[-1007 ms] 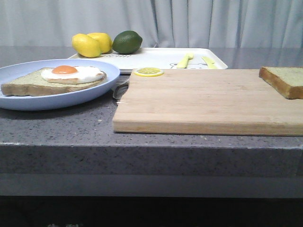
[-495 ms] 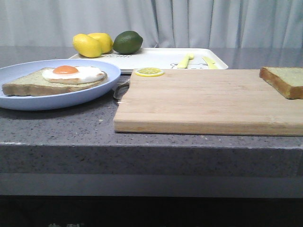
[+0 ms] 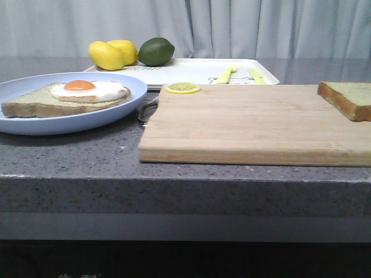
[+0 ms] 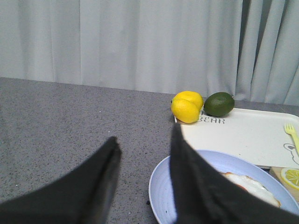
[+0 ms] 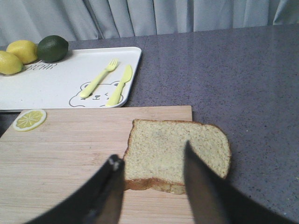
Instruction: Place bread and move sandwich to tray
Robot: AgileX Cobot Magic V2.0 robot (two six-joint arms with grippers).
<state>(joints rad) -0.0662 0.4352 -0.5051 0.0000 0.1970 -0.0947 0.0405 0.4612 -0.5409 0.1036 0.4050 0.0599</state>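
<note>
My right gripper (image 5: 152,170) is partly open above the near edge of the bread (image 5: 177,154), which lies flat on the cutting board (image 3: 249,124) at its far right corner. My left gripper (image 4: 142,161) is partly open over the counter beside the blue plate (image 3: 87,119) (one slice and the egg (image 3: 87,88) on it). The tray (image 3: 191,72) sits behind, holding two lemons (image 3: 113,54) and an avocado (image 3: 155,51).

Beyond the right fingers (image 5: 198,182), porous matt bread (image 5: 175,156) lies on a pale wood-grain board (image 5: 65,163); the tray (image 5: 60,84) looks smooth plastic, the counter (image 5: 233,74) speckled stone.
</note>
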